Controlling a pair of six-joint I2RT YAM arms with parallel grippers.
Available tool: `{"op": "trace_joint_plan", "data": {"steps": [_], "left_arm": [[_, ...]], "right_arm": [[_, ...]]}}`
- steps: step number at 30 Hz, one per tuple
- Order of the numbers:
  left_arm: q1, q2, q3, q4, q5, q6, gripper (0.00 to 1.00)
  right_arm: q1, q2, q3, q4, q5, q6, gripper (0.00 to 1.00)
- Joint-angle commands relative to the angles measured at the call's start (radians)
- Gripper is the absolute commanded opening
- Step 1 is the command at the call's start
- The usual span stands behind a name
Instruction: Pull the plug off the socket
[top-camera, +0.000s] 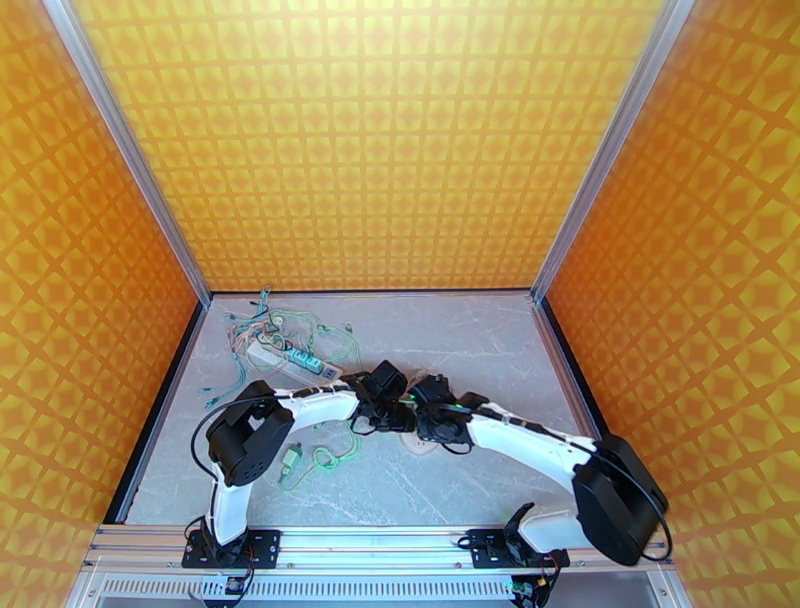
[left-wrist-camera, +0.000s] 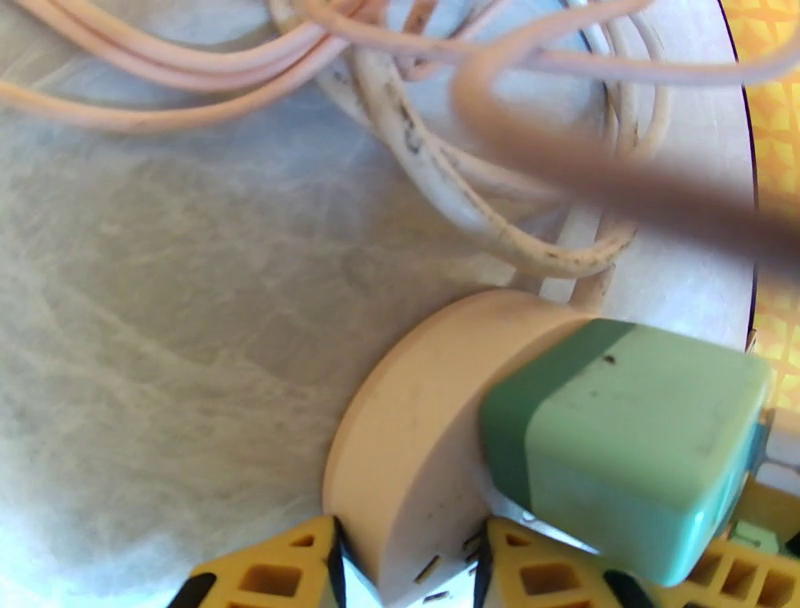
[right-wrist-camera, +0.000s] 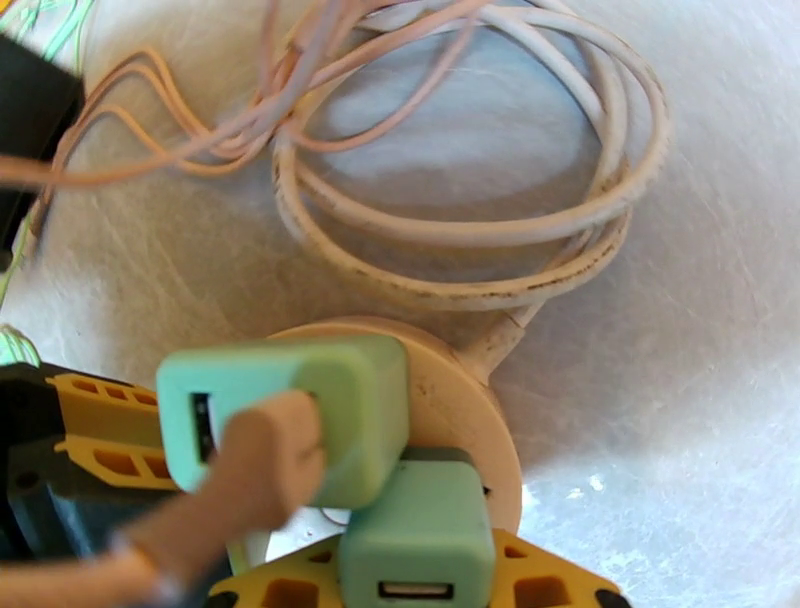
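Left pincer (left-wrist-camera: 410, 572) is gripping the round socket (left-wrist-camera: 420, 430) by its rim, its yellow fingertips pressing on either side of the cream disc and pinning it to the table (left-wrist-camera: 150, 350). Right pincer (right-wrist-camera: 420, 592) is coming in from the 6 o'clock side of the disc in its own wrist view. Its fingers are closing narrowly on the lower green plug (right-wrist-camera: 420, 530), which is sitting on the socket's 6 o'clock edge with a USB port facing the camera; they look to be touching its sides.

An upper green plug (right-wrist-camera: 300, 410) is sitting toward 9 o'clock on the same disc, with a pink cable (right-wrist-camera: 250, 480) running out of it. The socket's white cord (right-wrist-camera: 470, 230) is lying coiled at 12 o'clock. From above, the socket is lying near the table's middle, where the two arms are meeting.

The task seems to be standing at the grasp-and-brace step, with the plug not yet out. The next move is probably calling for a straight pull by the right arm, away from the socket face. Meanwhile the left would be holding the disc firmly so it is not dragged along, and the neighbouring plug and its cable should be left undisturbed.
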Motion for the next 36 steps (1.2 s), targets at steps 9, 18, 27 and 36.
{"op": "trace_joint_plan", "data": {"steps": [9, 18, 27, 36], "left_arm": [[-0.107, 0.281, -0.069, -0.227, -0.105, 0.023, 0.33], [-0.116, 0.303, -0.039, -0.249, -0.1, 0.034, 0.32], [-0.121, 0.314, -0.026, -0.261, -0.097, 0.038, 0.31], [-0.12, 0.316, -0.03, -0.261, -0.097, 0.042, 0.3]], "right_arm": [[-0.038, -0.074, -0.064, 0.238, -0.213, 0.08, 0.16], [0.03, 0.048, 0.101, 0.07, -0.122, -0.01, 0.15], [0.127, 0.176, 0.218, -0.041, -0.028, -0.055, 0.15], [0.078, 0.095, 0.157, 0.018, -0.077, -0.042, 0.14]]}}
